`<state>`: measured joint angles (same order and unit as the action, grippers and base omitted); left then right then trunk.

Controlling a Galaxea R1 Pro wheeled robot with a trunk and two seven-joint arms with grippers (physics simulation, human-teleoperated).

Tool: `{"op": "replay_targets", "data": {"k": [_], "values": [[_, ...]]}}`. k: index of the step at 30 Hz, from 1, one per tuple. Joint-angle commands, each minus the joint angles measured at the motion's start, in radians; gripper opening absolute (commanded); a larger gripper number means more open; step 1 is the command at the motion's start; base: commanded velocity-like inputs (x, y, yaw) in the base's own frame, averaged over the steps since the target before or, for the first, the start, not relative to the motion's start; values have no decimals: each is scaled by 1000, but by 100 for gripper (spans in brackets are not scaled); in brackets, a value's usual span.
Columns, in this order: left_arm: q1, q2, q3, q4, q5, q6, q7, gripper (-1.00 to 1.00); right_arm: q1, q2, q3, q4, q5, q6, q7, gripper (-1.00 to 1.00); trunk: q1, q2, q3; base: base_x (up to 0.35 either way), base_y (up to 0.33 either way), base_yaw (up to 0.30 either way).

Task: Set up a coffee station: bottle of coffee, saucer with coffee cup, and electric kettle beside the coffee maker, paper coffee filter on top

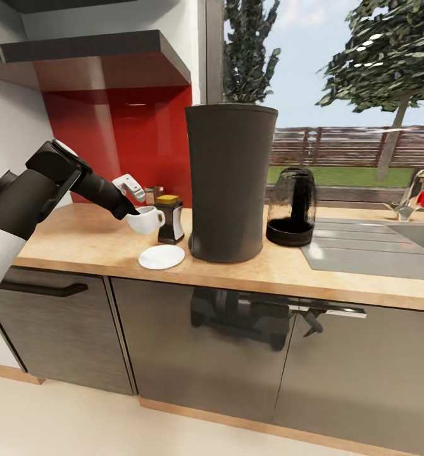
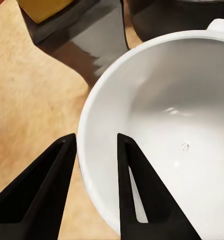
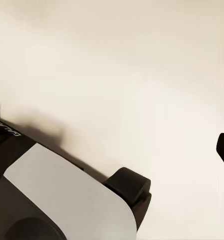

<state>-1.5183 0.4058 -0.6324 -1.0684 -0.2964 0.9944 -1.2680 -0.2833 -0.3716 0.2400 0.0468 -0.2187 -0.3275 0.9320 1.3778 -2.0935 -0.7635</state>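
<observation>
just then, the left gripper point(image 2: 95, 187) gripped the coffee cup point(image 1: 144, 220) by its rim, one finger inside.
the cup hung above the saucer point(image 1: 161, 256), which lay near the kitchen countertop point(image 1: 79, 244)'s front edge, beside the coffee maker point(image 1: 230, 183).

a red splashback point(image 1: 142, 136) beside a window point(image 1: 338, 95) showing trees, a fence and daylight.

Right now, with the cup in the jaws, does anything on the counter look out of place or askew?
Nothing is spilled or toppled. The coffee cup hangs tilted in the left gripper, its jaws pinching the rim, above and behind the empty saucer. The bottle of coffee, coffee maker and electric kettle stand upright.
</observation>
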Motion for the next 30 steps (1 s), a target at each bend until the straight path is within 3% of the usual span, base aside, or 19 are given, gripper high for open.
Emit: {"op": "replay_targets", "data": {"k": [1, 14, 22, 30], "values": [[-1, 1, -3, 0, -10, 7, -10, -100, -2, 0, 9, 4, -9, -5, 4, 100, 0, -1, -1, -6, -54, 0], [-1, 1, -11, 7, -10, 7, -10, -100, -2, 0, 9, 4, -9, -5, 4, 100, 0, -1, -1, -1, -128, 0], [0, 2, -61, 30, -10, 6, -10, -100, -2, 0, 9, 4, -9, -5, 4, 100, 0, -1, -1, 0, -79, 0], [0, 5, -69, 45, -10, 4, -10, -100, -2, 0, 9, 4, -9, -5, 4, 100, 0, -1, -2, 0, -3, 0]]}}
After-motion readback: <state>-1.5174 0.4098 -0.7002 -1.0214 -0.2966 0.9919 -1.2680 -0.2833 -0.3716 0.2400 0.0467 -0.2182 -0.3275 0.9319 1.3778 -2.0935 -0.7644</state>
